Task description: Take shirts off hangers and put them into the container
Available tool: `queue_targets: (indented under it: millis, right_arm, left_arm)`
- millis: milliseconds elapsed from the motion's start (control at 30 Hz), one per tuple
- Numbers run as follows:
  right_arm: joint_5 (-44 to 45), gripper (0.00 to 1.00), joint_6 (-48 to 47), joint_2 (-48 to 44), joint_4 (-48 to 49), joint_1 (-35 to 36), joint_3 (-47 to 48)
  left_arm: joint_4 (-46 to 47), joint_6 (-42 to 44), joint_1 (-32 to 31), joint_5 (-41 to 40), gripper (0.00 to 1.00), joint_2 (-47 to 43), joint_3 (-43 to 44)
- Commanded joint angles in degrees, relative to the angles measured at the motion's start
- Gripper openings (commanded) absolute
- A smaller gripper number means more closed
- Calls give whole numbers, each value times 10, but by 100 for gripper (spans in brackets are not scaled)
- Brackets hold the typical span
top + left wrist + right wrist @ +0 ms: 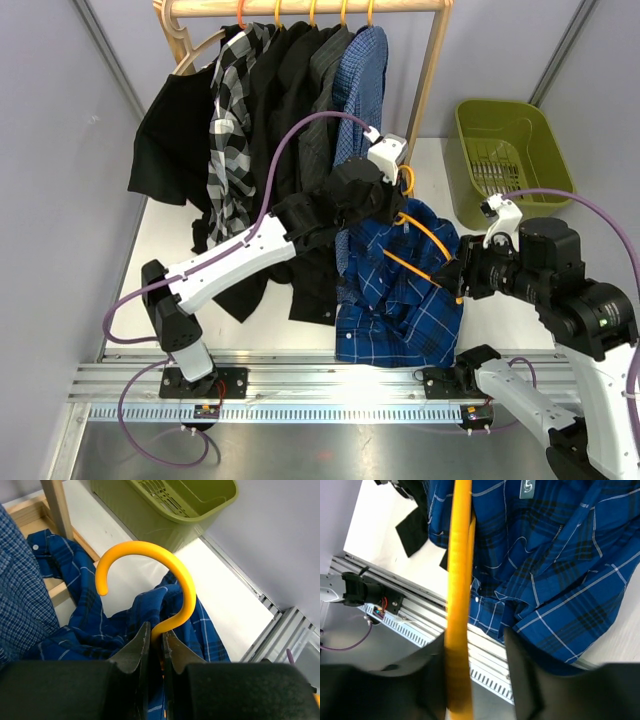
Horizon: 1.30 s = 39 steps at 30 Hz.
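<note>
My left pincer (156, 630) was pressed together on the neck of the orange-yellow hanger (150, 555), just under its hook, which curved up free above my fingers; my right pincer (474, 635) stood spread around one arm of that same hanger, the bar running between the fingers, close to one and with a clear gap to the other; the dark blue plaid shirt (400, 290) still hung partly on the hanger, some cloth bunched at the neck; the green container (548, 150) sat at the far right, beside the wooden rack (432, 70) where the other shirts (290, 100) hung.
</note>
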Motion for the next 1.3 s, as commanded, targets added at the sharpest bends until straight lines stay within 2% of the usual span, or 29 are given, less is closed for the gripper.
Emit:
queue_targets:
  millis: [0, 33, 67, 167, 267, 300, 333, 400, 433, 633, 733, 867, 1000, 1100, 1267]
  right_arm:
    - [-20, 46, -5, 9, 47, -1, -16]
    - [-17, 39, -5, 9, 51, -1, -18]
    - [-13, 21, -5, 9, 53, -1, -18]
    - [0, 0, -6, 8, 53, -1, -11]
    - [10, 0, -9, 6, 46, -1, 3]
    - [15, 0, -11, 6, 42, -2, 10]
    - [23, 0, -14, 6, 26, -1, 20]
    - [54, 0, -18, 4, 6, -1, 61]
    - [67, 0, -20, 3, -15, -1, 81]
    - [130, 0, -14, 10, -77, -1, 217]
    - [152, 0, -6, 10, -97, -2, 242]
    - [180, 0, 3, 6, -109, -2, 270]
    - [214, 0, 7, 6, -101, -2, 302]
    - [211, 0, 7, 5, -74, -6, 295]
    - [183, 0, 1, 24, -25, -12, 257]
  left_arm:
    - [11, -2, -6, 30, 0, 14, 36]
    - [7, -5, -8, 35, 0, 16, 43]
    - [4, -6, -9, 44, 0, 17, 45]
    - [-9, -13, -15, 58, 0, 23, 57]
    - [-8, -18, -20, 65, 0, 19, 48]
    - [-4, -18, -21, 65, 4, 14, 44]
    - [-2, -18, -21, 64, 37, 7, 37]
    - [7, -14, -21, 54, 74, -16, 10]
    - [10, -13, -21, 48, 99, -25, 2]
    - [13, 1, -20, 3, 99, -132, -81]
    - [17, -3, -21, -23, 99, -194, -149]
    - [18, -20, -21, -49, 99, -335, -243]
    - [9, -53, -23, -56, 99, -432, -344]
    - [-2, -71, -23, -60, 99, -499, -387]
    - [-26, -106, -25, -59, 99, -563, -455]
